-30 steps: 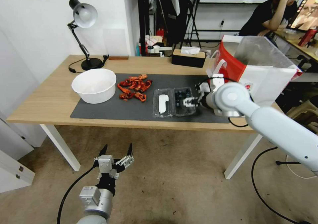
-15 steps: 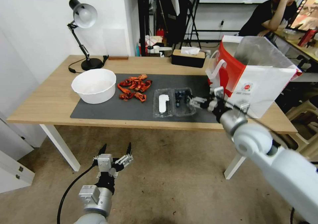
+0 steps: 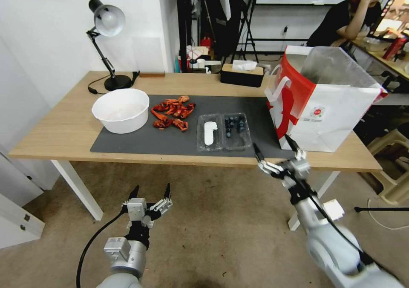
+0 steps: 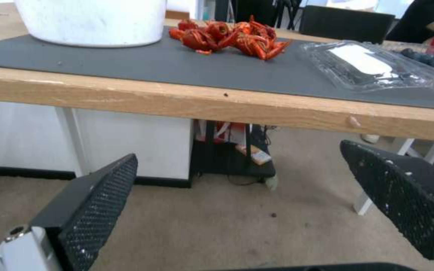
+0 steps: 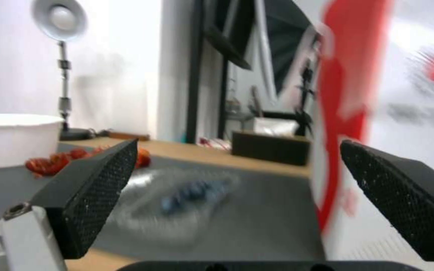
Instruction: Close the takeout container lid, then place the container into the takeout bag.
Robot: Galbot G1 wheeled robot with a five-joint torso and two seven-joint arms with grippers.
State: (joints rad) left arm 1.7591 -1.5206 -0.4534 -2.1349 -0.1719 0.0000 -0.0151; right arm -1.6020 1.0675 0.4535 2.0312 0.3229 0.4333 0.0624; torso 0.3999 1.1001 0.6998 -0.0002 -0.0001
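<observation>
— Jaws first: how are they standing?

— Both pairs are gaping wide and gripping nothing. The right gripper is hanging just off the front edge of the light wooden surface, below the bag's near corner, while the left gripper is idling low over the carpeted floor.

— Where is the small clear plastic clamshell takeout container lying?

— It is sitting open on the dark grey mat, blueberries showing in the tray half, with the clear lid lying flat beside it on the bowl side. The large white paper takeout bag with the red side panel is standing upright just beside the tray.

— Any writing?

— The lid is wearing a white oblong sticker and the bag a small round red logo; no lettering is legible on either.

— And around them?

— A white round bowl, a heap of red crayfish, a black tissue box and a black desk lamp are sharing the surface. The right wrist view is blurring the berries and the bag.
</observation>
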